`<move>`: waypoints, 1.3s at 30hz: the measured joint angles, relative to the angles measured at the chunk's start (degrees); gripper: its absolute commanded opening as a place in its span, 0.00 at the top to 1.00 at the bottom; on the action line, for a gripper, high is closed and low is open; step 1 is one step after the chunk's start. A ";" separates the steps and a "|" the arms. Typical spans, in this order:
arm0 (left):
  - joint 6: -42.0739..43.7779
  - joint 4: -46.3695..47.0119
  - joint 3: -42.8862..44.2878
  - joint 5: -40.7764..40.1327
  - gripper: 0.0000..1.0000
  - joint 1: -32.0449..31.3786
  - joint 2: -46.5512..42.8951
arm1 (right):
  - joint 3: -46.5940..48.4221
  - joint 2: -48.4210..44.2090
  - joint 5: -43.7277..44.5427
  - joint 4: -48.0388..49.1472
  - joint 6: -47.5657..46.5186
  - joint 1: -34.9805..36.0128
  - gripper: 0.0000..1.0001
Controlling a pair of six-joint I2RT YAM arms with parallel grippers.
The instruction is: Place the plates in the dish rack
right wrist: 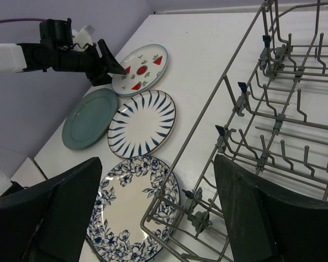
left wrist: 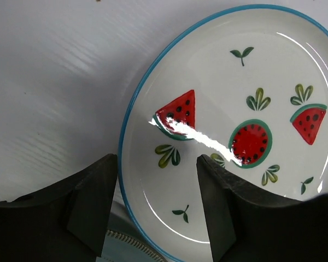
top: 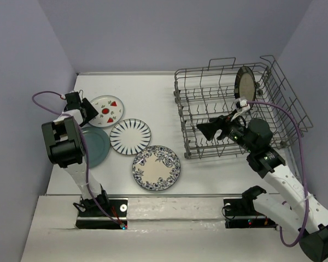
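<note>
The grey wire dish rack (top: 181, 112) stands at the right, and the brown-rimmed tan plate (top: 245, 83) stands upright in its far part. The other plates lie flat on the table: white with red fruit (top: 106, 111), teal (top: 95, 146), blue-striped (top: 130, 136) and blue floral (top: 156, 167). My left gripper (top: 91, 112) is open, and its jaws straddle the white plate's (left wrist: 235, 109) near-left rim. The teal plate (left wrist: 117, 245) shows below it. My right gripper (top: 206, 129) is open and empty above the rack's front-left part (right wrist: 273, 117), with the floral plate (right wrist: 134, 207) below.
The right wrist view also shows the white plate (right wrist: 142, 68), teal plate (right wrist: 90, 119), striped plate (right wrist: 143, 123) and my left gripper (right wrist: 106, 63). Walls enclose the table on the left, back and right. Rows of upright tines fill the rack floor.
</note>
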 measured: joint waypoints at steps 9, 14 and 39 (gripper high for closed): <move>-0.44 2.67 0.63 1.16 0.51 0.31 2.08 | 0.00 0.11 0.02 0.02 0.17 0.00 0.12; -1.68 4.61 0.63 1.75 0.90 0.63 2.86 | 0.00 0.13 0.50 0.00 0.15 0.00 0.12; -10.97 15.28 -7.89 10.45 0.94 0.85 -6.34 | 0.15 5.77 1.84 -1.97 -0.07 0.00 0.04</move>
